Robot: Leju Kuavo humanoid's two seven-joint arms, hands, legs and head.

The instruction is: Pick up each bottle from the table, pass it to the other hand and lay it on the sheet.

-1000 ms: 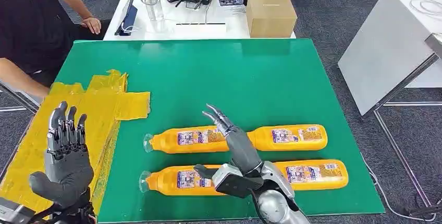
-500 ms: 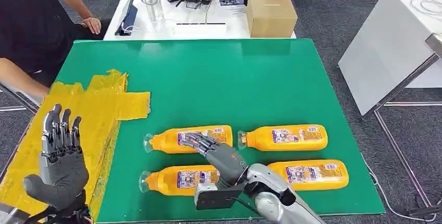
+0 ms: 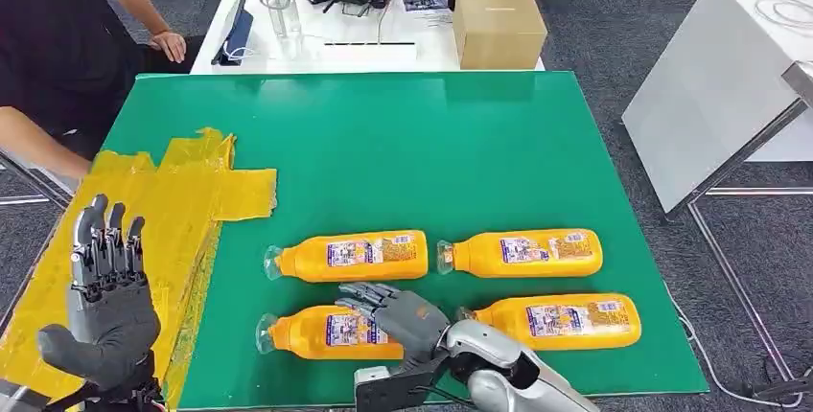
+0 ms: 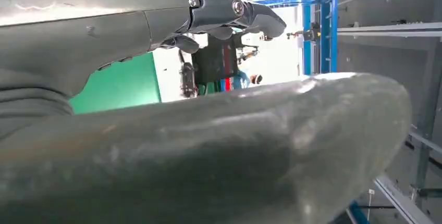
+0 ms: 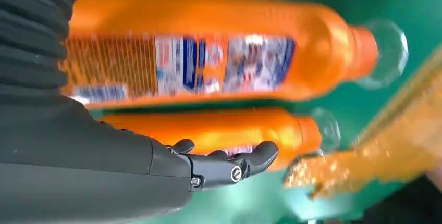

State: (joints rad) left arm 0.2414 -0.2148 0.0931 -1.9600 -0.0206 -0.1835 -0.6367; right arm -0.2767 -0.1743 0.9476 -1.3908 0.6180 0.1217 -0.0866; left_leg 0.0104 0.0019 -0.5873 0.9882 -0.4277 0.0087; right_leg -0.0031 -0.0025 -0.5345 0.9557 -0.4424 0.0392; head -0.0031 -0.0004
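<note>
right robot hand (image 3: 398, 311) lowered palm-down onto near-left bottle (image 3: 326, 330), fingers spread, left robot hand (image 3: 107, 309) raised, open-fingered

1. Four orange bottles (image 3: 347, 256) with clear caps lie on their sides on the green table, in two rows, caps pointing left.
2. The crinkled yellow sheet (image 3: 182, 201) lies at the table's left edge.

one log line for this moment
right hand: over near-left bottle, no grip | left hand: open, raised | yellow sheet: no bottles
</note>
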